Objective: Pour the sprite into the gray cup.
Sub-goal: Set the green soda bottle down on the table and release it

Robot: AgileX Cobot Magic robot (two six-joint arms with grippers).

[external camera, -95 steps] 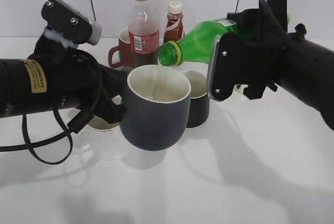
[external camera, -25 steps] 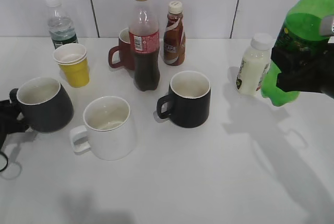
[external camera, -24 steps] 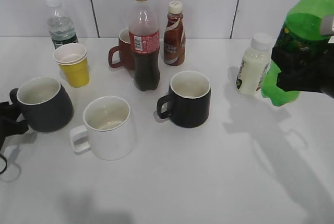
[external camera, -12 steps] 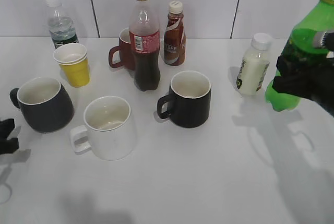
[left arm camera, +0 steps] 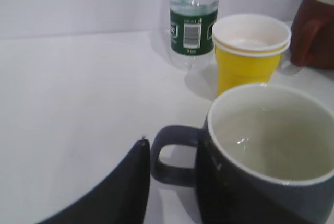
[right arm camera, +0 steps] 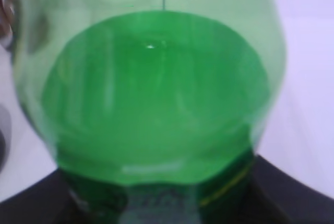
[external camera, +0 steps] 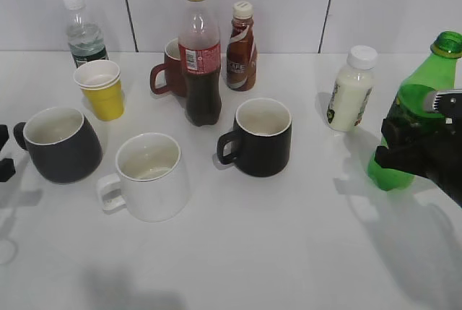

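The gray cup stands on the table at the left, handle pointing left. In the left wrist view the gray cup fills the lower right, cream inside with a little clear liquid. My left gripper is open at the left edge, its fingertips drawn back left, clear of the handle. The sprite stands upright at the far right, uncapped, base at the table. My right gripper is shut on its lower body. The right wrist view is filled by the sprite.
A white mug and a black mug stand mid-table. Behind them are a cola bottle, a red mug, a brown bottle, a yellow paper cup and a water bottle. A white bottle stands beside the sprite.
The gray cup, earlier held up under the tilted sprite, now stands on the table. My left gripper let go and drew back left. My right gripper lowered the upright sprite to the table.
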